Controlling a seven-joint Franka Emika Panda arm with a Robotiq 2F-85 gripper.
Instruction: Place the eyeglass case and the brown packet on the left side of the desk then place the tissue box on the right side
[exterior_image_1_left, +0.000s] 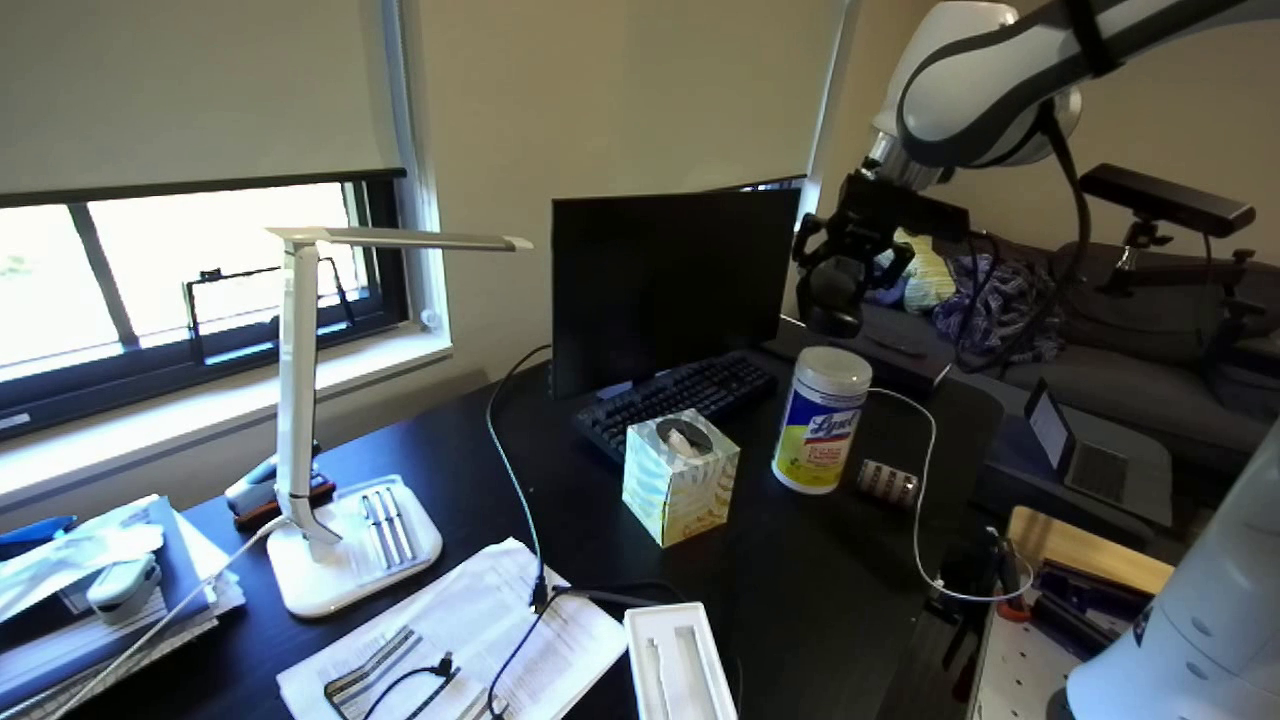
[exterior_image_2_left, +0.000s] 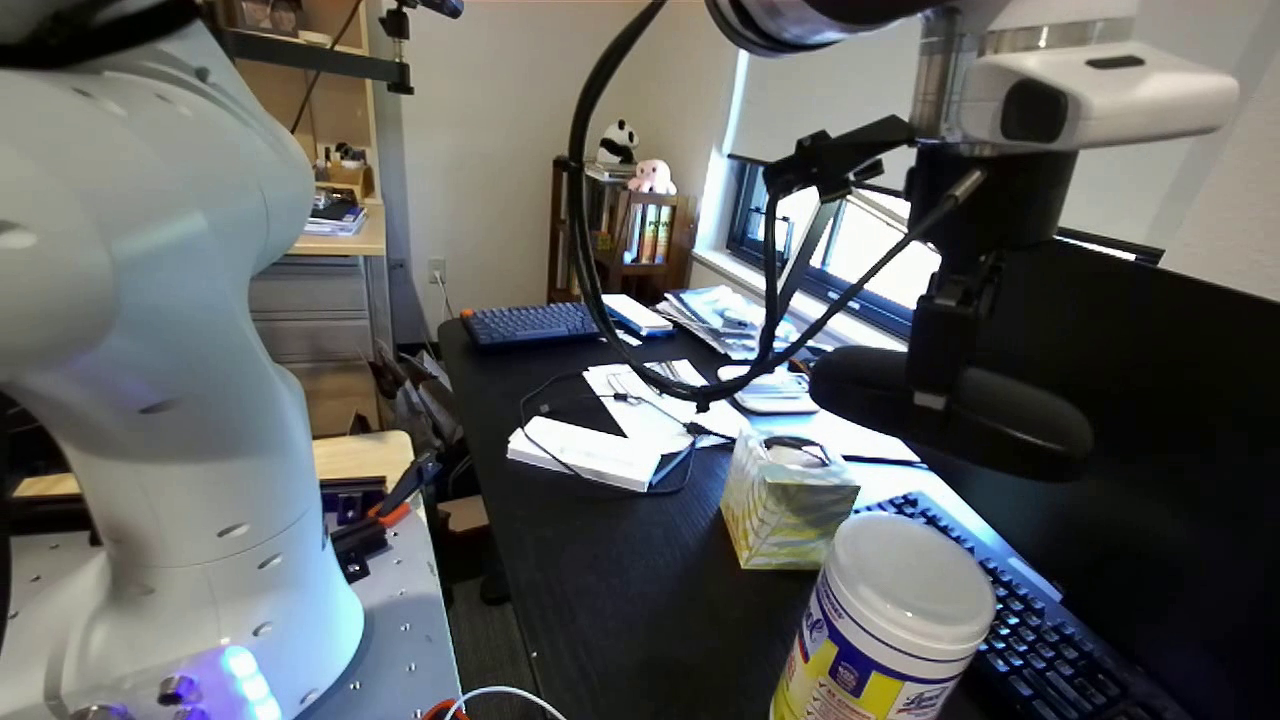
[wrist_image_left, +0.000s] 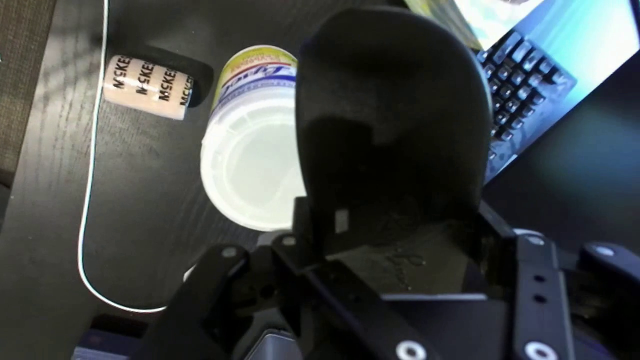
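The fingers pinch the eyeglass case, aloft at right in an exterior view; placing it seems the current step; next likely: carry it past the tissue box, right of centre, and lower it onto the desk, left side.

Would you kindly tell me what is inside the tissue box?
A pale tissue shows in the opening on top of the tissue box; whatever lies deeper is covered by the box and cannot be seen.
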